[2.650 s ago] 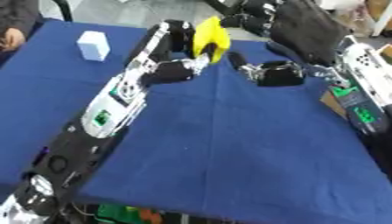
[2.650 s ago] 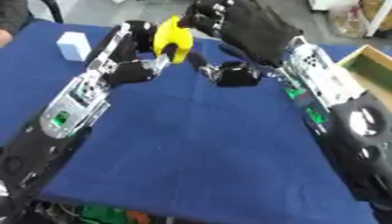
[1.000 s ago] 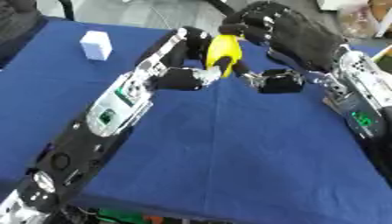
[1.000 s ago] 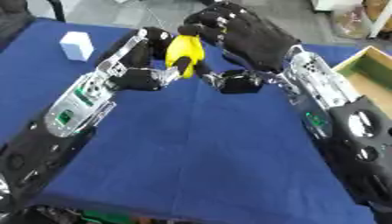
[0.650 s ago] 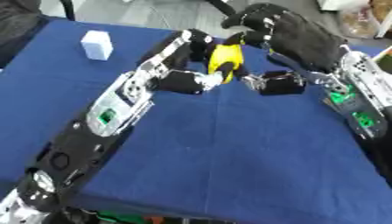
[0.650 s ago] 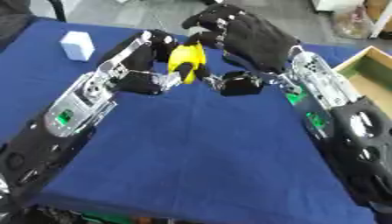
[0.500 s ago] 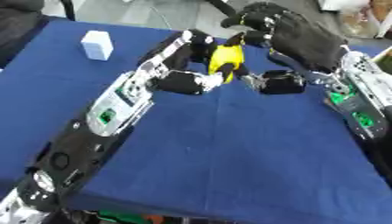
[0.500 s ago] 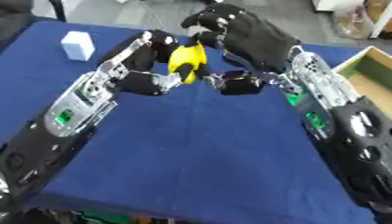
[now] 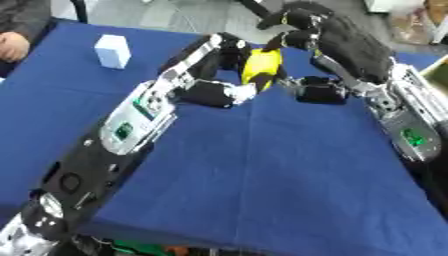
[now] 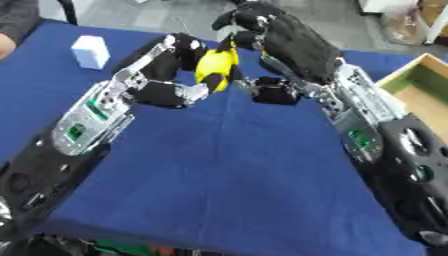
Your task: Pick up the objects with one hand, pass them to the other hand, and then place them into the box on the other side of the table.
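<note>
A yellow object (image 9: 261, 67) hangs above the far middle of the blue table (image 9: 289, 180). My left hand (image 9: 217, 93) is shut on its lower part from the left. My right hand (image 10: 273, 31) comes in from the right, and its fingers (image 9: 293, 30) curl over the object's top end while its thumb (image 9: 318, 93) sits just right of the lower end. The object stands nearly upright between the two hands. A wooden box (image 10: 422, 95) lies at the table's right edge.
A small white block (image 9: 112, 50) stands at the far left of the table. A person's hand (image 9: 12, 46) rests at the far left edge, away from the objects. The blue cloth in front of both arms carries nothing.
My left hand has carried the yellow object to the right, towards my right hand. The right hand's fingers have closed in over the object's top.
</note>
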You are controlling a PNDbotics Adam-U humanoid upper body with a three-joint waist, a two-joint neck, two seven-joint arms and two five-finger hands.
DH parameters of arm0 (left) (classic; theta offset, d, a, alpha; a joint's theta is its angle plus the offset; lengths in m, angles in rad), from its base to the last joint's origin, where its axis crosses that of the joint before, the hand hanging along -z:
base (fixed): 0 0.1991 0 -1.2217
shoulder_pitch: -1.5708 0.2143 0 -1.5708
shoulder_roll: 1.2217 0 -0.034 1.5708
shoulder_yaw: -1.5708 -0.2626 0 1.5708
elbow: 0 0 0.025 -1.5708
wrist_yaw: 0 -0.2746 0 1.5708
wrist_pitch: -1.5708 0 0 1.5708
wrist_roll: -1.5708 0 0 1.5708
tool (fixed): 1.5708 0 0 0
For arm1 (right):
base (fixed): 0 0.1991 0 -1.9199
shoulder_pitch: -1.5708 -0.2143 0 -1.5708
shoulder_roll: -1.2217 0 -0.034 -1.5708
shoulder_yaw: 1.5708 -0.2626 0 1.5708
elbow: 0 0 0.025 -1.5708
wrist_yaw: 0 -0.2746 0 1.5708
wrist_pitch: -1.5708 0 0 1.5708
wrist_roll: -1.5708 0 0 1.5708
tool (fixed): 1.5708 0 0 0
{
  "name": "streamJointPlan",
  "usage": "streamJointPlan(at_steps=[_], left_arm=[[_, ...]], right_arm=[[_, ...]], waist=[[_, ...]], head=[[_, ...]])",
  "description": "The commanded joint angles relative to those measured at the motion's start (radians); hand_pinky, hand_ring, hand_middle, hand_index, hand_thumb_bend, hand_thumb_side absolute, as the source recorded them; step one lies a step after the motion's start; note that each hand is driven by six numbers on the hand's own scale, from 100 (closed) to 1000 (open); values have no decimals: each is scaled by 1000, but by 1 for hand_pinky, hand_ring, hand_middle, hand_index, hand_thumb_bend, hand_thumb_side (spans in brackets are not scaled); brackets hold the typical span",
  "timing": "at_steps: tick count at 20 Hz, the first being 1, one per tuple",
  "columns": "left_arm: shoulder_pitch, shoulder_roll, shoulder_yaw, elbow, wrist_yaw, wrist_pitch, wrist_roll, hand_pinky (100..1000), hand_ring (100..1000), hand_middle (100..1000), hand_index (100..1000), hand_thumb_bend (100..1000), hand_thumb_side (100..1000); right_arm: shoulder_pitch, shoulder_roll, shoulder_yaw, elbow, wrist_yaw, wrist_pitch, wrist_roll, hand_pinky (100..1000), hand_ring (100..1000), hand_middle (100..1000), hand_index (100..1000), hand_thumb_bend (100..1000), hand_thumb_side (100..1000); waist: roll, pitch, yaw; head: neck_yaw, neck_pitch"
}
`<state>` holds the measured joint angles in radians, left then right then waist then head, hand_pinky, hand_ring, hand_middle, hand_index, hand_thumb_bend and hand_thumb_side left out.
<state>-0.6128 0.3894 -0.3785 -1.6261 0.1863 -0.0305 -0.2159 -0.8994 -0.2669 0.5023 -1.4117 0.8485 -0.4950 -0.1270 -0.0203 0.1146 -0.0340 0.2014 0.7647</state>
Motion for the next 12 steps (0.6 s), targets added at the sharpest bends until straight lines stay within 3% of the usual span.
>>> streamJointPlan(at_steps=[1, 2, 3, 4, 6, 12], left_arm=[[-17, 15, 14, -33, 7, -13, -6, 537, 481, 505, 553, 504, 118], [-17, 16, 17, -36, 8, -17, -7, 561, 512, 543, 597, 679, 256], [-17, 17, 20, -38, 7, -20, -6, 564, 517, 548, 603, 700, 272], [-16, 18, 22, -40, 4, -23, -4, 585, 547, 585, 646, 838, 356], [-15, 21, 29, -47, -10, -29, -3, 616, 593, 639, 703, 941, 411], [-8, 32, 71, -71, -99, -37, 20, 661, 665, 716, 761, 987, 442]], right_arm=[[-15, -10, -14, 5, -26, 1, -15, 885, 799, 769, 298, 100, 100], [-15, -11, -15, 7, -32, 1, -16, 886, 799, 769, 297, 100, 100], [-14, -12, -17, 9, -38, 1, -17, 886, 799, 769, 297, 100, 100], [-14, -14, -19, 10, -43, 1, -18, 887, 798, 768, 295, 100, 100], [-14, -19, -23, 9, -50, 2, -19, 887, 799, 768, 294, 100, 100], [-6, -51, -43, 2, -70, 17, -23, 890, 799, 770, 292, 100, 100]], waist=[[-6, -6, 1], [-6, -6, 0], [-6, -6, 0], [-6, -6, 0], [-6, -6, -1], [-4, -8, -6]], head=[[3, 5], [3, 5], [3, 5], [3, 5], [3, 5], [4, 5]])
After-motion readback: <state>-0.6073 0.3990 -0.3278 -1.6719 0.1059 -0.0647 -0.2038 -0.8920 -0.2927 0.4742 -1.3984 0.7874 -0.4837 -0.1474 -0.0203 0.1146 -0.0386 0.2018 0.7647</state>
